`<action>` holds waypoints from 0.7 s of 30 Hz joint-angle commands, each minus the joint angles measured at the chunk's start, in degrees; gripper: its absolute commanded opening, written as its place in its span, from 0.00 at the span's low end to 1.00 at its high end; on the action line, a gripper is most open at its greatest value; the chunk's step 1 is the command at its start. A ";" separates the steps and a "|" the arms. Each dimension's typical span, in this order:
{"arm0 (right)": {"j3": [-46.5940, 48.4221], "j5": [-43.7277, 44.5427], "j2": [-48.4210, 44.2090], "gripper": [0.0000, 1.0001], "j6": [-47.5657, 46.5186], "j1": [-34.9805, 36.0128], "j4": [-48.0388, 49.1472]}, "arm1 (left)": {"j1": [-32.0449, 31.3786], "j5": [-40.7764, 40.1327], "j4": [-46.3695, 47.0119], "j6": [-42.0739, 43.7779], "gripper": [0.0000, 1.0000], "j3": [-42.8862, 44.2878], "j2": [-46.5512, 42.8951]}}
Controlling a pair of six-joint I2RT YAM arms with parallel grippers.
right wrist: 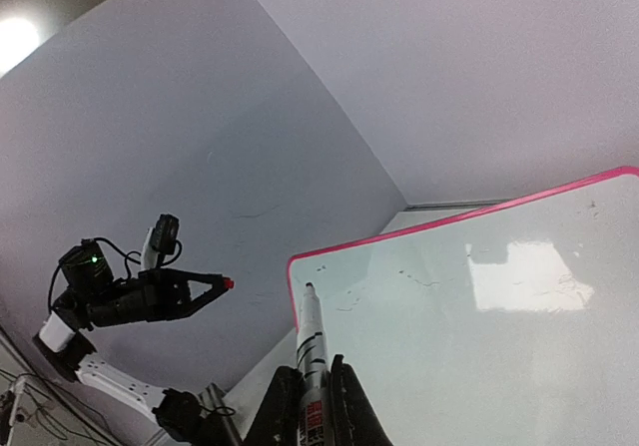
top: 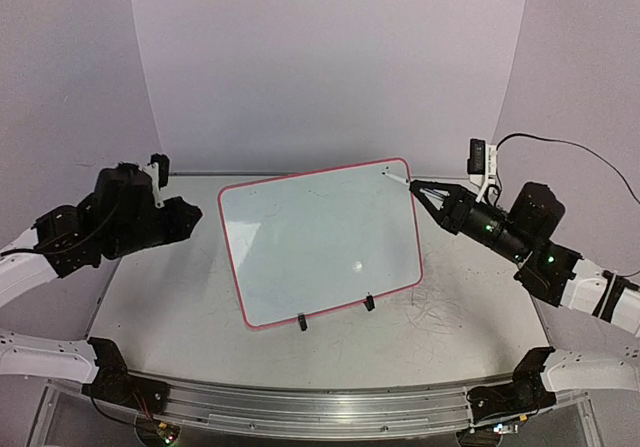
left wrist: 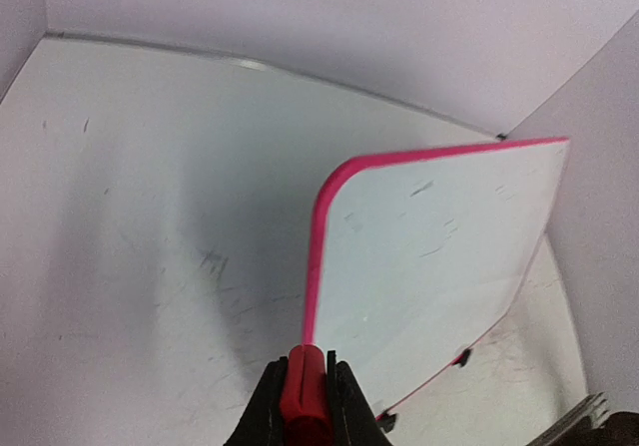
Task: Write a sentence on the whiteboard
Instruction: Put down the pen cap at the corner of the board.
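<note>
The whiteboard (top: 320, 242), glossy white with a red-pink rim, stands tilted back on two black clip feet (top: 302, 321) mid-table. No sentence shows on it, only faint smudges. My right gripper (top: 416, 188) is shut on a white marker (top: 396, 177), uncapped, with its tip at the board's upper right corner. In the right wrist view the marker (right wrist: 311, 336) points at the board (right wrist: 479, 346) near a rim corner. My left gripper (top: 200, 219) is shut on a red marker cap (left wrist: 305, 391), held just left of the board's left edge (left wrist: 318, 266).
The grey table (top: 160, 297) is scuffed with old marks. Pale backdrop walls (top: 330, 57) close in the back and both sides. A metal rail (top: 320, 402) runs along the near edge, with the arm bases at its two ends.
</note>
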 commanded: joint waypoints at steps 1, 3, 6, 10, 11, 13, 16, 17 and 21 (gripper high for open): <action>3.38 3.43 -1.02 0.00 -7.21 0.09 -10.04 | 2.37 -0.39 -5.58 -2.20 0.00 -5.22 5.28; 3.23 3.66 -1.38 0.00 -7.25 0.09 -10.35 | 4.20 1.08 -5.54 -1.53 0.00 -6.00 8.84; 3.20 3.34 -1.59 0.00 -7.40 0.12 -10.76 | 7.22 2.76 -5.14 -1.13 0.00 -6.78 12.82; 2.60 2.54 -1.47 0.00 -7.19 0.09 -10.81 | 8.30 3.07 -4.32 -1.31 0.00 -7.66 14.28; 2.43 2.65 -1.25 0.00 -7.14 0.11 -10.84 | 8.31 3.46 -3.40 -1.37 0.00 -8.24 13.19; 2.15 2.93 -1.01 0.00 -7.01 0.12 -10.82 | 8.40 3.57 -2.21 -1.42 0.00 -9.31 11.41; 2.22 2.87 -0.73 0.00 -7.14 0.10 -10.52 | 8.65 3.54 -2.28 -1.59 0.00 -9.67 14.08; 2.25 3.13 -0.65 0.00 -7.25 0.13 -10.46 | 8.65 3.58 -2.22 -2.24 0.00 -9.78 15.69; 2.46 5.18 -0.95 0.00 -7.65 0.11 -10.98 | 8.65 0.99 -2.03 -4.11 0.00 -10.08 20.79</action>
